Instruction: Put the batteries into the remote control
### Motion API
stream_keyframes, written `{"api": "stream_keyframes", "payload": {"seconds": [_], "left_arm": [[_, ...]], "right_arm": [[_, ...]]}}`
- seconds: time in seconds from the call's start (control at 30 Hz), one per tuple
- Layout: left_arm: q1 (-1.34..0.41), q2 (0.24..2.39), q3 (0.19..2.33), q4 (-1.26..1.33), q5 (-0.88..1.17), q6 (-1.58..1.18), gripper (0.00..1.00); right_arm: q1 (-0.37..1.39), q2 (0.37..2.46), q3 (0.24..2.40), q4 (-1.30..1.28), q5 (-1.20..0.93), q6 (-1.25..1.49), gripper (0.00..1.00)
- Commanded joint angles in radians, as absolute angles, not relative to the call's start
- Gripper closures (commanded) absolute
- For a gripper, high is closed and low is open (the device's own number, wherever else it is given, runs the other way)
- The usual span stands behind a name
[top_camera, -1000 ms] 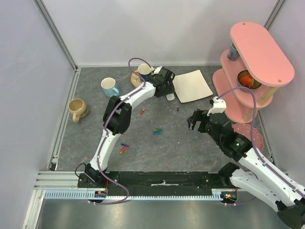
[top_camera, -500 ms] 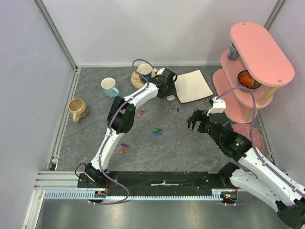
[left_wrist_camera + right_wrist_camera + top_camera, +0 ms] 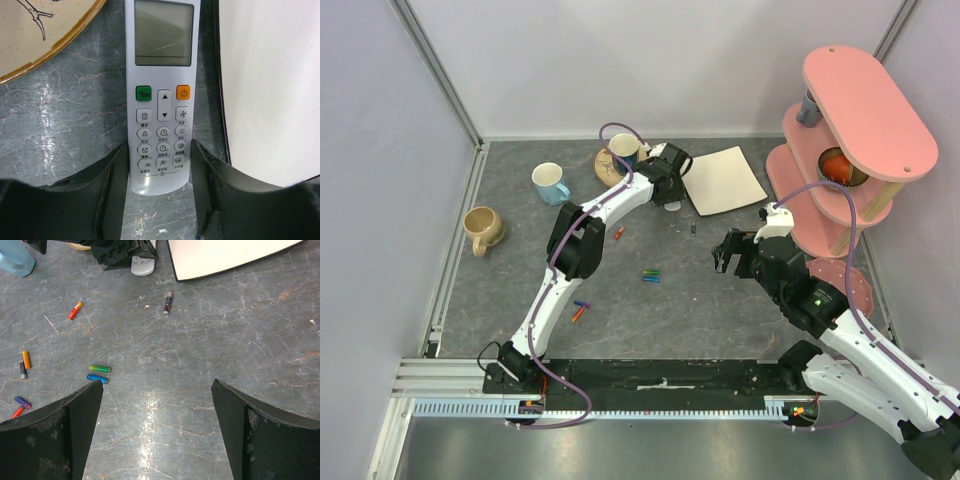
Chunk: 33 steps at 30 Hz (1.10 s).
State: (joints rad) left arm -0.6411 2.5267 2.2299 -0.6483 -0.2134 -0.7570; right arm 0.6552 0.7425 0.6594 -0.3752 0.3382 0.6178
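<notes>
The white remote control [image 3: 160,100] lies face up on the grey table, display away from me. My left gripper [image 3: 159,150] has its fingers pressed on both long sides of the remote's button end. In the top view the left gripper [image 3: 669,188] covers most of the remote control [image 3: 672,206]. My right gripper [image 3: 156,385] is open and empty above bare table, also seen in the top view [image 3: 725,255]. The batteries lie loose: a green one [image 3: 99,368] and blue one [image 3: 97,378] together, a red-orange one [image 3: 75,310], a dark one [image 3: 168,302], others at left [image 3: 22,402].
A flat square white plate [image 3: 725,178] lies right beside the remote. A mug on a brown-rimmed saucer [image 3: 623,150] stands just left of it. A blue mug [image 3: 550,183] and a tan mug [image 3: 482,228] stand further left. A pink tiered shelf [image 3: 845,130] fills the right side.
My left gripper has moved slightly down over the remote, closing on it. The right arm and the batteries have not moved.
</notes>
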Motion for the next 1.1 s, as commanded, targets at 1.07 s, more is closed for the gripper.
{"api": "stream_keyframes", "payload": {"seconds": [1.07], "left_arm": [[-0.643, 2.171, 1.647, -0.572, -0.267, -0.591, 0.25]], "right_arm": [[0.655, 0.693, 0.604, -0.364, 0.327, 0.667, 0.02]]}}
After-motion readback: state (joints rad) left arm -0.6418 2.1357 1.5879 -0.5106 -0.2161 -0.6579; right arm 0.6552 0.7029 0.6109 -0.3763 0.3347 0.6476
